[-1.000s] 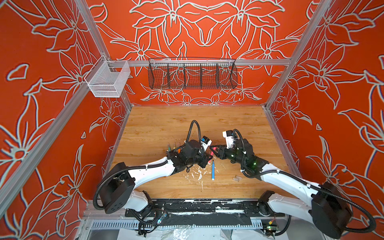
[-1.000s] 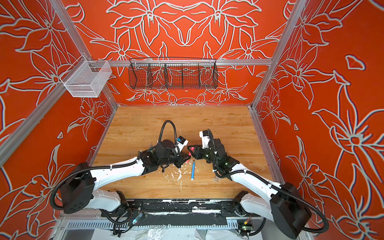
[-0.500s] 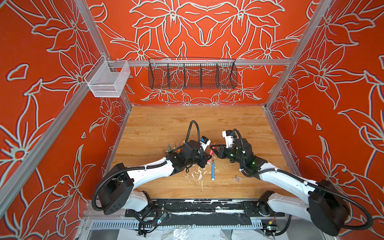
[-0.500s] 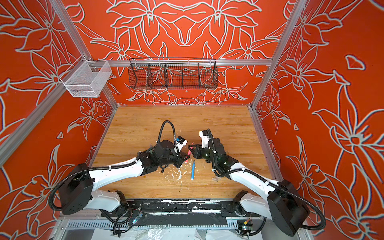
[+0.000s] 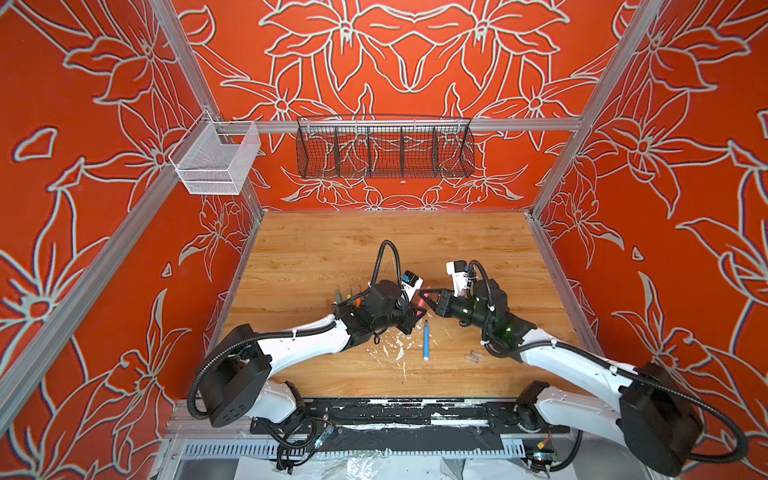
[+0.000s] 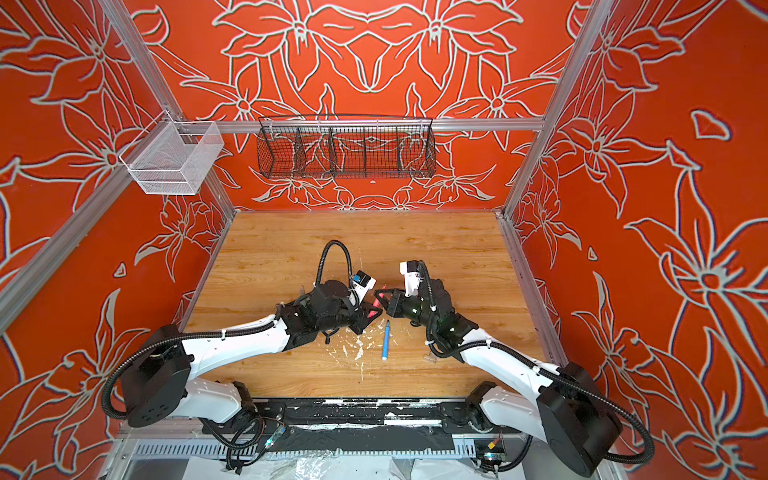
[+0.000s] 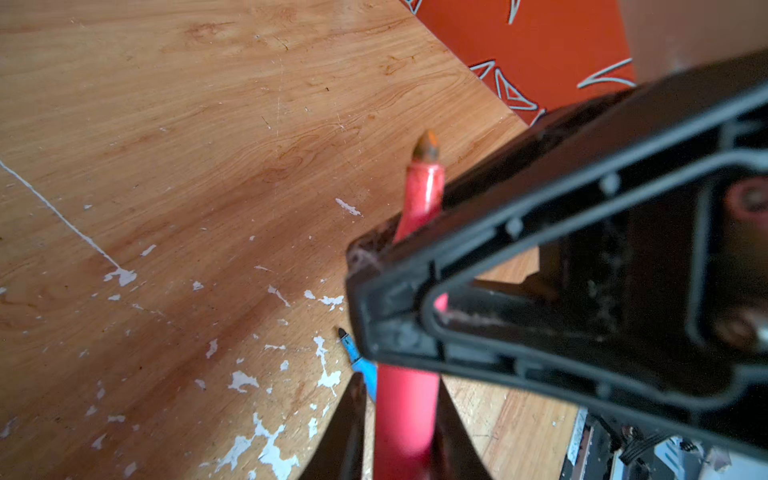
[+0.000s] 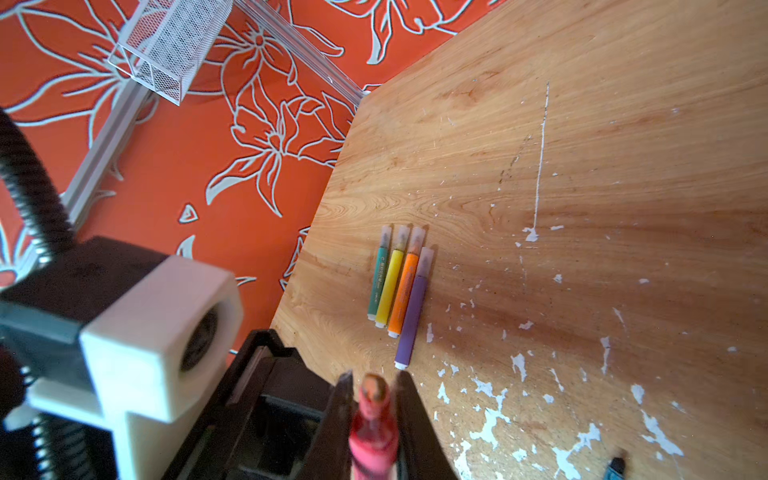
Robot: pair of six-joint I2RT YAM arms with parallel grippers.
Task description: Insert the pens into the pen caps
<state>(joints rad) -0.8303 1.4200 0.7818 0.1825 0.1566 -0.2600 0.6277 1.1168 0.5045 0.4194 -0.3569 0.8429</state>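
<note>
A pink-red pen [image 5: 422, 300] hangs above the table between both grippers, its tip [image 7: 427, 145] bare. My right gripper [image 8: 375, 376] is shut on its front part, just behind the tip. My left gripper [image 7: 399, 380] stands round its rear; the jaws are slightly apart, with a gap beside one finger. A blue pen [image 5: 426, 340] lies uncapped on the table below them. Green [image 8: 378, 282], yellow [image 8: 390, 286], orange [image 8: 403, 291] and purple [image 8: 413, 307] pens lie side by side with clear caps on. Two loose pen caps lie near the right arm.
White paint flecks [image 5: 395, 345] cover the wood near the front. A black wire basket [image 5: 384, 151] hangs on the back wall and a white mesh basket [image 5: 216, 164] on the left rail. Orange walls close in three sides.
My right gripper has closed on the pink-red pen. My left jaws have eased apart round its rear. Both arms have hardly moved.
</note>
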